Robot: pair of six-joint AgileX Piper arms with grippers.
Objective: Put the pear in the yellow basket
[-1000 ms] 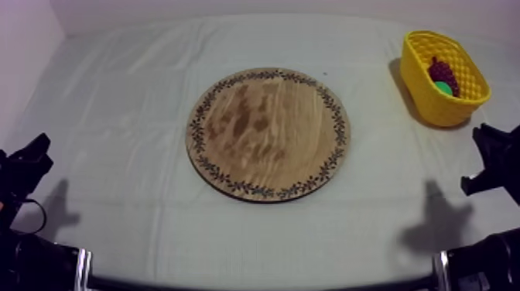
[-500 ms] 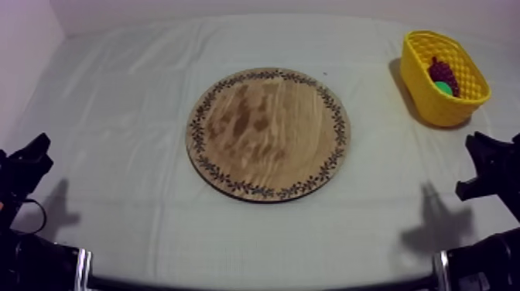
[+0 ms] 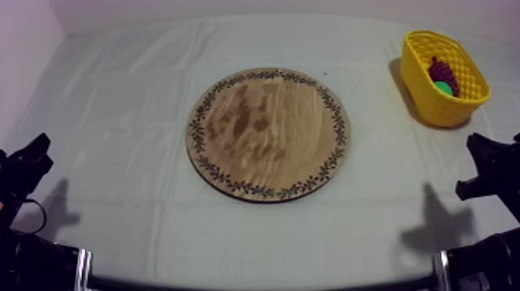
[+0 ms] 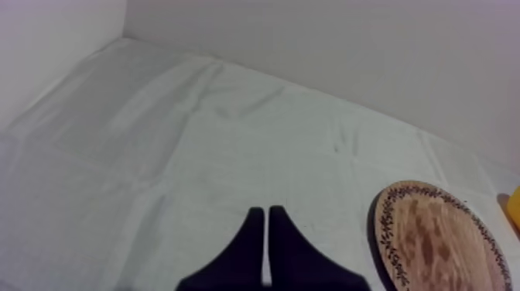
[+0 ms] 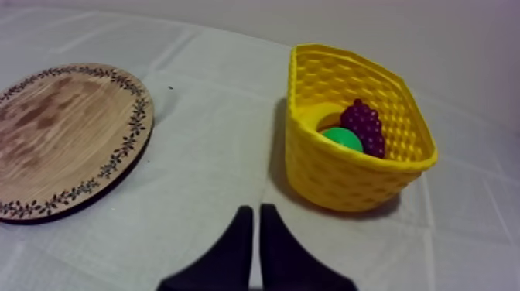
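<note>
One pear (image 5: 342, 139) — half-hidden in basket (image 5: 348, 179)

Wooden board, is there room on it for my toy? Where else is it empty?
The wooden board is bare all over. The cloth is free to the board's left and between the board and the yellow basket. The basket is crowded: a bunch of grapes and a green fruit lie inside.

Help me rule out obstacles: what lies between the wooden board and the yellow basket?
Only bare cloth lies between the wooden board and the yellow basket, as the right wrist view shows.
</note>
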